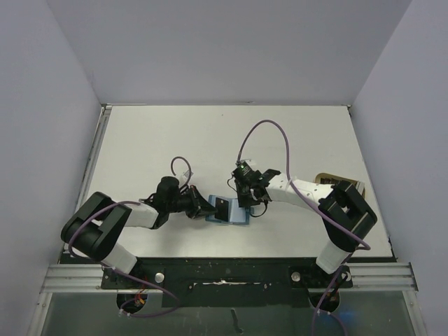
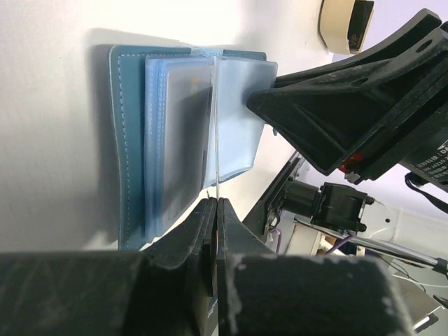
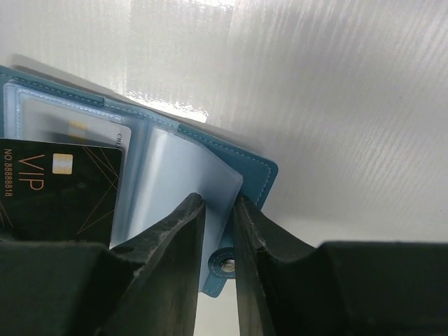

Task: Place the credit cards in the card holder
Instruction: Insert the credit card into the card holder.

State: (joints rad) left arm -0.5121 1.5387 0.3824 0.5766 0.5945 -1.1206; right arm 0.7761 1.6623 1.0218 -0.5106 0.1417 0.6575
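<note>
The teal-blue card holder (image 1: 239,216) lies open on the white table between both grippers. My left gripper (image 1: 208,207) is shut on a black VIP credit card (image 1: 222,207), which is over the holder's left half. In the left wrist view the card (image 2: 217,133) shows edge-on, rising from the closed jaws (image 2: 218,203) beside the holder's sleeves (image 2: 175,140). My right gripper (image 1: 248,201) is closed on a clear plastic sleeve at the holder's right edge (image 3: 259,171), jaws (image 3: 218,203) just above the snap tab (image 3: 225,264). The black card (image 3: 63,196) lies at the left there.
Another card with a gold chip (image 3: 77,129) sits inside a sleeve. A tan and black object (image 1: 339,183) lies at the table's right edge, also in the left wrist view (image 2: 346,24). White walls enclose the table on three sides.
</note>
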